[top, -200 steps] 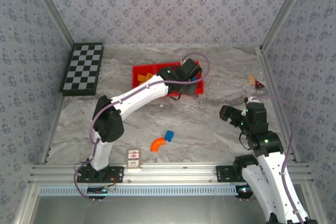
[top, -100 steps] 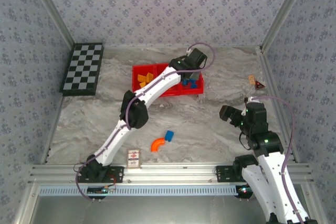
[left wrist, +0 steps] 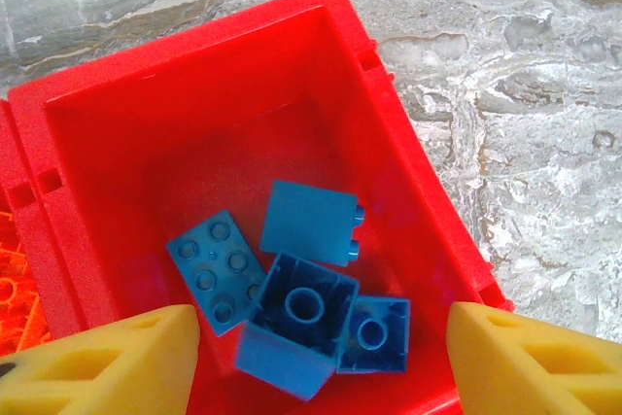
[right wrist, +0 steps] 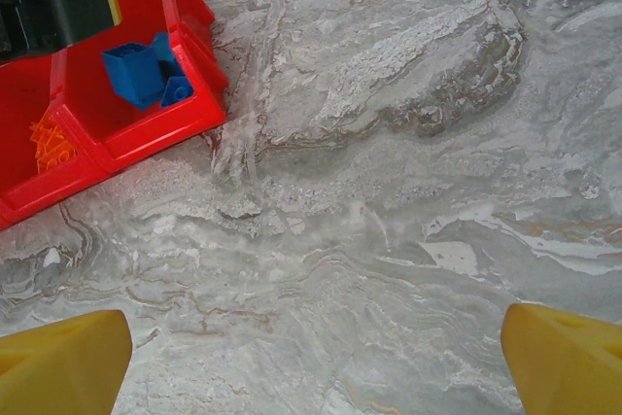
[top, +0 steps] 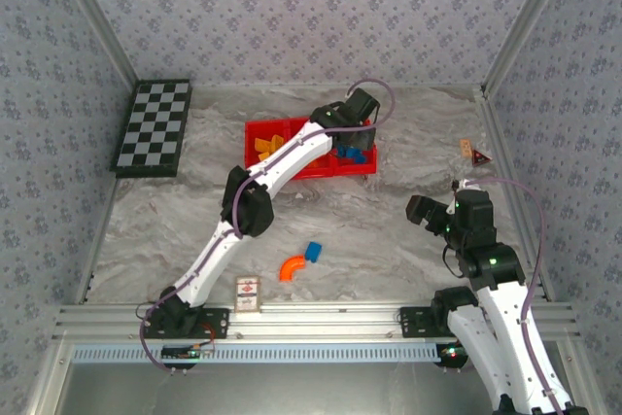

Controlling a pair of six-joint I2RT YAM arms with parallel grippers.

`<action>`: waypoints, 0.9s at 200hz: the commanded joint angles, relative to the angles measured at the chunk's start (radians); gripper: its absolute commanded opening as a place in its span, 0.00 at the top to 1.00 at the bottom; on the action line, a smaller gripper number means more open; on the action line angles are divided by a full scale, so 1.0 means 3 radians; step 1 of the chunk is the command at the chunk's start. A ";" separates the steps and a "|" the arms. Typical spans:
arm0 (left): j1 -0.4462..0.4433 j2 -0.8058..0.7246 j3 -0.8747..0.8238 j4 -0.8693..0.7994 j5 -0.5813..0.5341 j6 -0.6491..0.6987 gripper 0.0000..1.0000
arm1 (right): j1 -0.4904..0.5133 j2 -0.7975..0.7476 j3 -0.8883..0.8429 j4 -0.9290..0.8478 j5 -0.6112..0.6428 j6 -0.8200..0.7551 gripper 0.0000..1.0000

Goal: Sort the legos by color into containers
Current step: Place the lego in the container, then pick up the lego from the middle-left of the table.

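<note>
**A:** Sort status?

**B:** Mostly done. Four blue legos (left wrist: 296,313) lie in the right-end compartment of the red tray (left wrist: 413,148). The yellow-orange pieces (top: 264,146) are in the left-end one and the orange pieces (right wrist: 49,138) in the middle (the arm hides part of it). Left on the tabletop (top: 389,245) are a blue brick (top: 313,252) and a curved red-orange brick (top: 291,267), just beside each other.

**A:** Tools?

**B:** The left tool (left wrist: 323,337) hovers over the blue compartment, fingers apart, nothing clamped. The right tool (right wrist: 316,357) is also spread, over bare tabletop.

**A:** Versus a second ago?

**B:** The left elbow was folded back. Now the arm is stretched out and its tool is lower. The right arm and the loose bricks are unmoved.
</note>
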 commanded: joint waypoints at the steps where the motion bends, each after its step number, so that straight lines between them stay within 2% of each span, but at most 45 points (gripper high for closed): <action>1: -0.0035 -0.0195 0.0039 -0.0095 0.0014 0.0039 0.28 | 0.0016 0.0006 -0.0033 0.0006 0.0052 0.0043 0.00; 30: -0.0090 -0.0405 -0.0013 -0.0217 -0.0042 0.0123 0.25 | 0.0017 0.0003 -0.0031 0.0002 0.0053 0.0042 0.00; 54: -0.0191 -0.0728 -0.0311 -0.0330 -0.0160 0.0235 0.17 | 0.0021 0.0001 -0.0030 -0.0001 0.0055 0.0043 0.00; 78: -0.0336 -0.1219 -0.0994 -0.0348 -0.0435 0.0189 0.07 | 0.0022 0.0000 -0.0024 -0.0004 0.0054 0.0047 0.00; 103: -0.0438 -0.1783 -0.1908 -0.0178 -0.0398 -0.0004 0.01 | 0.0025 0.0000 -0.0030 0.0006 0.0057 0.0043 0.00; 146: -0.0578 -0.2566 -0.3273 0.0030 -0.0197 -0.0404 0.00 | 0.0019 0.0010 -0.0036 0.0017 0.0047 0.0047 0.00; 180: -0.0798 -0.2784 -0.3752 -0.0098 -0.0140 -0.0617 0.00 | 0.0019 0.0035 -0.0031 0.0024 0.0061 0.0046 0.00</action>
